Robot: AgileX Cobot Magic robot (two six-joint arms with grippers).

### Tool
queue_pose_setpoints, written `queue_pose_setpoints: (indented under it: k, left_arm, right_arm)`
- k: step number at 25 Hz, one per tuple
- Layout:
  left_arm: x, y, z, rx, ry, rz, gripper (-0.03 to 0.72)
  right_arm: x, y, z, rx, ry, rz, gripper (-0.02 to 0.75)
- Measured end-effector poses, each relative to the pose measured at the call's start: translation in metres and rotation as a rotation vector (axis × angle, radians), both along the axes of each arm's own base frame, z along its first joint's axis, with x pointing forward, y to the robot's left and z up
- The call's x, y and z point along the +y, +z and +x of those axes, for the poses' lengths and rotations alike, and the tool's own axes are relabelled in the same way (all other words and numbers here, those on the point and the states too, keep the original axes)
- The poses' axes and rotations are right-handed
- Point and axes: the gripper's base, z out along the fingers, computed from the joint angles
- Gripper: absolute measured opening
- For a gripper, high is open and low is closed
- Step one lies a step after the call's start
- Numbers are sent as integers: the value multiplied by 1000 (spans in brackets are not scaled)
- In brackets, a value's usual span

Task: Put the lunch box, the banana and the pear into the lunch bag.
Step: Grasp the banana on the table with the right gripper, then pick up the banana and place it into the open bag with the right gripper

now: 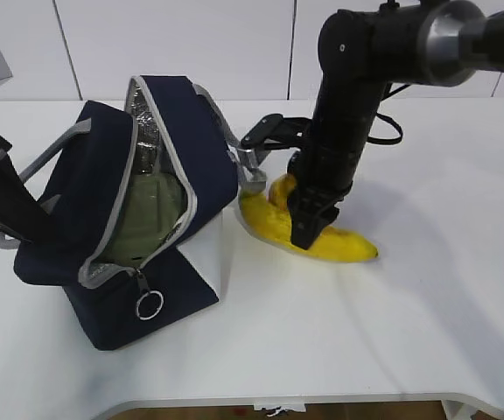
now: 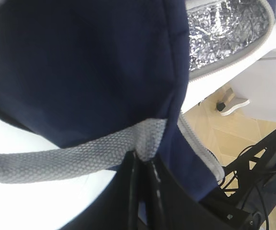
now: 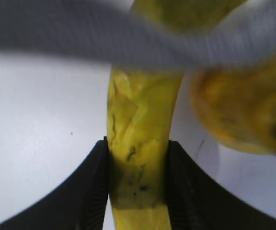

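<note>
Banana (image 3: 140, 158), curved and speckled yellow, between ribbed black pads of right hand (image 3: 139, 191)

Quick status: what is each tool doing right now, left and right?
Left tool: closed on the lunch bag's grey handle.
Right tool: closed on the banana, which is just being lifted off the table.

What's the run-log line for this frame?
left hand: shut on bag handle | right hand: closed on banana | lunch box: in lunch bag | pear: on table, beside banana
</note>
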Motion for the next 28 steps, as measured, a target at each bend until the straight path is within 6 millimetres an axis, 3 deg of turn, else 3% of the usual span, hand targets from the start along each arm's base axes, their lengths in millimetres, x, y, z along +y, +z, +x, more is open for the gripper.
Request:
queue_pose_setpoints:
  k: [11, 20, 28]
  left_arm:
    - [0, 0, 0, 0, 0, 0, -6]
    - [0, 0, 0, 0, 0, 0, -6]
    - [0, 0, 0, 0, 0, 0, -6]
  right_arm:
    - [1, 25, 5, -56, -101, 17, 267]
    - [-10, 75, -6, -173, -139, 10, 267]
    - [-31, 101, -8, -307, -249, -142, 267]
